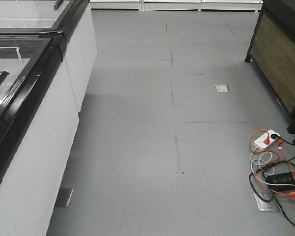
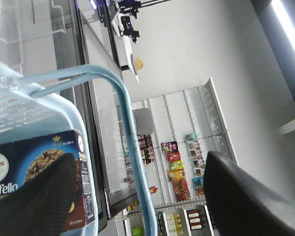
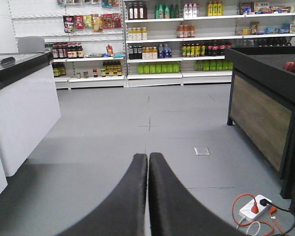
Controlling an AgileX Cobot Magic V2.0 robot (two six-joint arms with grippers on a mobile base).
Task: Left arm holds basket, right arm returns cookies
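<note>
Navy Danisa cookie box (image 2: 39, 157) sits in basket (image 2: 64, 105); my left pincer (image 2: 137, 160) gapes astride handle (image 2: 123, 103); my right pincer (image 3: 148, 160), closed empty, should open next.

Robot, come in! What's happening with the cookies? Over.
Left gripper open around basket handle. Right gripper shut, empty. Cookies box in basket. No blocker seen.

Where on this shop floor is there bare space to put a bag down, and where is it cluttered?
The widest bare stretch is the grey floor down the middle, between the white freezer cabinets on the left and the dark wooden counter on the right. It's crowded near the counter's foot: a power strip and tangled cables lie there.
</note>
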